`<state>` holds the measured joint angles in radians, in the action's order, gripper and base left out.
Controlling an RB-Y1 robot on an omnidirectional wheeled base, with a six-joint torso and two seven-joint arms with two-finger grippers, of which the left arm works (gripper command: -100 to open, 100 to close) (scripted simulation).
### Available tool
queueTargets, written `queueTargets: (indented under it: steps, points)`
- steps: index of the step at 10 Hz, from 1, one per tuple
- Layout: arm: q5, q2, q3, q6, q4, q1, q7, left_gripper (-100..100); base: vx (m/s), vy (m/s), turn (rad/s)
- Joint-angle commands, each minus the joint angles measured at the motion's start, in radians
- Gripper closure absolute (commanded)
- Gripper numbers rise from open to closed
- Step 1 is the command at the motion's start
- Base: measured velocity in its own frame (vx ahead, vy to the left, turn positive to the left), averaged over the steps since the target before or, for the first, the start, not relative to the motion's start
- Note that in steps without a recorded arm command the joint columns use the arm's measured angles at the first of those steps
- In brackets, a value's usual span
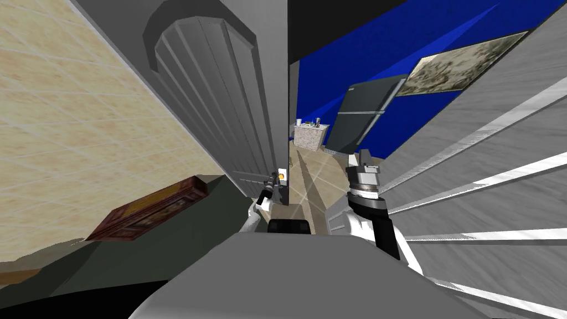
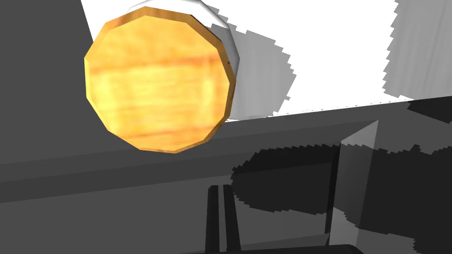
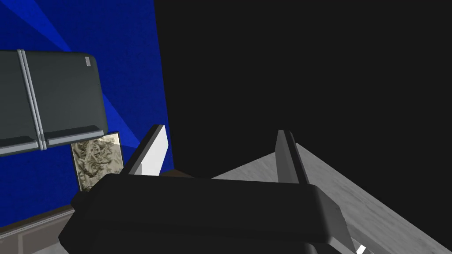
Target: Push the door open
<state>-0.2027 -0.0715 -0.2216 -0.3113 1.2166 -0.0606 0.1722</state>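
Two hands: left hand (image 2: 220, 188) closed by yellow knob (image 2: 159, 79) on door (image 1: 221, 99), right hand (image 3: 220, 131) wide.

Head view looks down; left wrist faces the knob (image 2: 159, 79) closely.

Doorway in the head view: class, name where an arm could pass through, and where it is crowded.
Free: the strip of tan floor between the door's edge and the right gripper. Crowded: around the wooden knob, where the left gripper sits close, fingers shut.
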Motion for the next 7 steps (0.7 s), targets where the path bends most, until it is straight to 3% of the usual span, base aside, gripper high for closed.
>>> queueTargets:
  steps: [1,4,6,7]
  points:
    - [-0.001,0.0,-0.004,0.003,0.004,0.003,-0.003,-100,-0.223,-0.026,-0.034]
    - [-0.008,0.009,-0.017,0.013,0.024,0.013,-0.006,-100,-0.233,-0.029,0.011]
    - [-0.014,0.027,-0.028,0.022,0.041,0.021,-0.008,-100,-0.246,-0.044,0.02]
    - [-0.013,0.02,-0.024,0.018,0.035,0.017,-0.008,-100,-0.105,-0.024,0.004]
